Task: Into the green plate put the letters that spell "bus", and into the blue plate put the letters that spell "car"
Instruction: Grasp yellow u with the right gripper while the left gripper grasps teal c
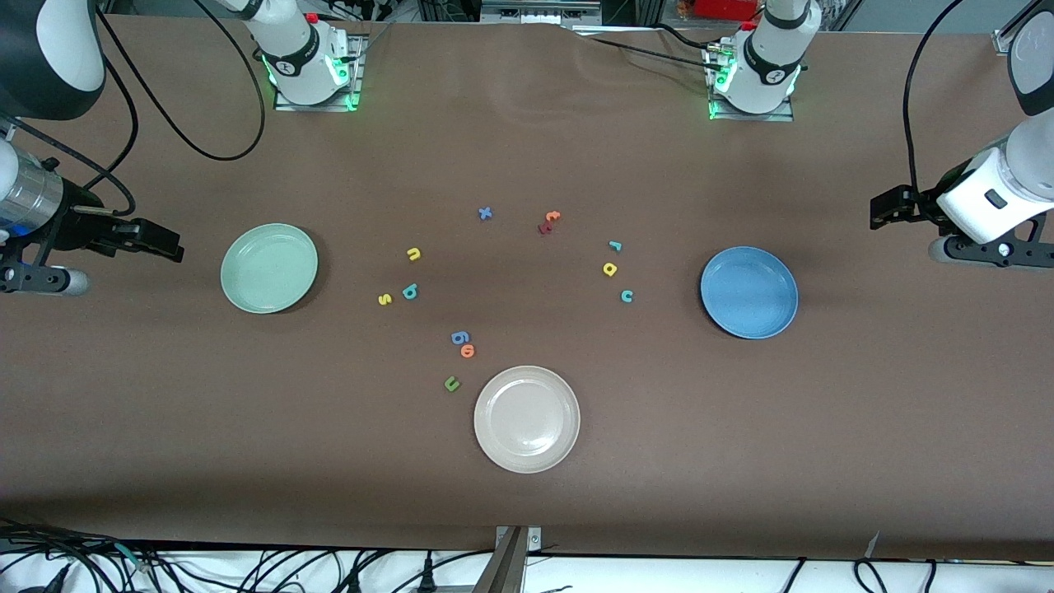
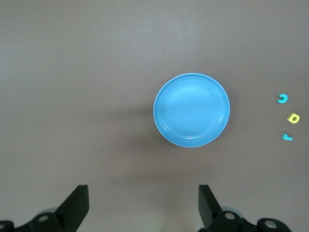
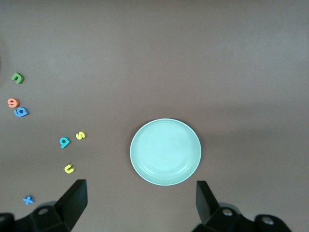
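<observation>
The green plate (image 1: 269, 268) (image 3: 165, 152) lies toward the right arm's end, the blue plate (image 1: 748, 291) (image 2: 191, 109) toward the left arm's end, and nothing lies in either. Beside the green plate lie the yellow "u" (image 1: 414, 254) (image 3: 69, 168), teal "b" (image 1: 410, 291) (image 3: 64, 142) and yellow "s" (image 1: 384, 300) (image 3: 80, 136). Beside the blue plate lie the teal "r" (image 1: 614, 245) (image 2: 287, 137), yellow "a" (image 1: 609, 268) (image 2: 293, 117) and teal "c" (image 1: 627, 296) (image 2: 282, 98). My right gripper (image 1: 169, 241) (image 3: 141, 193) hangs open over the table's end past the green plate. My left gripper (image 1: 879, 210) (image 2: 143, 198) hangs open past the blue plate. Both hold nothing.
A white plate (image 1: 527, 418) lies nearest the front camera, mid-table. Beside it lie a green "u" (image 1: 452, 383), an orange "e" (image 1: 468, 351) and a blue "g" (image 1: 459, 337). Farther from the camera lie a blue "x" (image 1: 485, 213), an orange "t" (image 1: 552, 217) and a dark red letter (image 1: 544, 228).
</observation>
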Tool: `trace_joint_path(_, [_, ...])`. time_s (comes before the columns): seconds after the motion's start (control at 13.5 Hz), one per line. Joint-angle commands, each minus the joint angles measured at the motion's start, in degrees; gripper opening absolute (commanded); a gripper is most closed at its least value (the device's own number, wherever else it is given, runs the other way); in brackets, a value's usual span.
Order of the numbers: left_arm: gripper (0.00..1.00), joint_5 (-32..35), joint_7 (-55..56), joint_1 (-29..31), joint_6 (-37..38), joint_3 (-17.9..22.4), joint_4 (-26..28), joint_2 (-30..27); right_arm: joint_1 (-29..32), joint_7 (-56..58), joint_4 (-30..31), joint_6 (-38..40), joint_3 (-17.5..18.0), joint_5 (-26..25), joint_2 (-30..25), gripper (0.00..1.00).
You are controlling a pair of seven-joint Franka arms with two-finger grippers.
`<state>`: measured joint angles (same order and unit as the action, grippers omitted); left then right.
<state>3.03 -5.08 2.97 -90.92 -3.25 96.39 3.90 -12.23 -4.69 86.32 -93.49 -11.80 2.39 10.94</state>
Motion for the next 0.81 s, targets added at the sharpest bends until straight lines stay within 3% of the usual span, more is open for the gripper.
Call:
trace_joint_path(0.0, [1.0,-1.8,-0.2,-0.1,0.1,-2.3,0.4,0.9,-0.6,-1.4,0.1,0.5,0.1,-0.5,-0.1,0.99])
trace_joint_path(0.37, [1.0,-8.0,6.9,-0.1,-3.3,-7.5,2.0,4.6,-5.2,-13.9,0.1,0.0,1.2,0.2,2.6,0.99])
trace_joint_path(0.52, [1.0,-10.1,9.5,-0.1,-8.7,-9.0,5.9,4.5,-8.9,-21.1,0.2,-0.4,1.2,0.3,3.8,0.99])
trace_joint_path(0.74, [1.0,-10.0,17.9,-0.1,-20.3,-15.1,12.7,4.6,-14.8,-31.2,0.6,-1.9,1.2,0.5,6.4,0.99])
